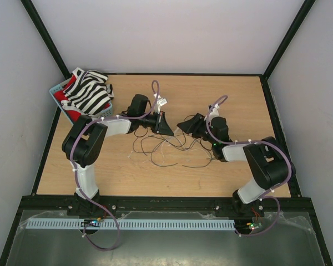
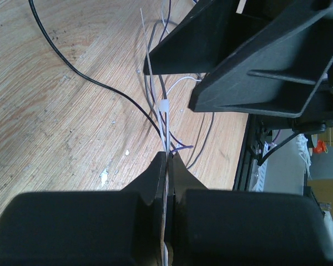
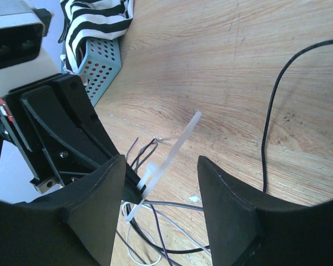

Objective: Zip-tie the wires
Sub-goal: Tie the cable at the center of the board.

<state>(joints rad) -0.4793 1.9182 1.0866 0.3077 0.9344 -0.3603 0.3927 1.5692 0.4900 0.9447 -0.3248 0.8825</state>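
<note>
Dark thin wires (image 1: 165, 145), loosely curled, white zip tie (image 3: 171, 155) above them

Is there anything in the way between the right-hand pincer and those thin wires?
Nothing visible. The right pincer is open well above the wires, with only the white zip tie poking up inside its gap. The left pincer grips the zip tie.
</note>
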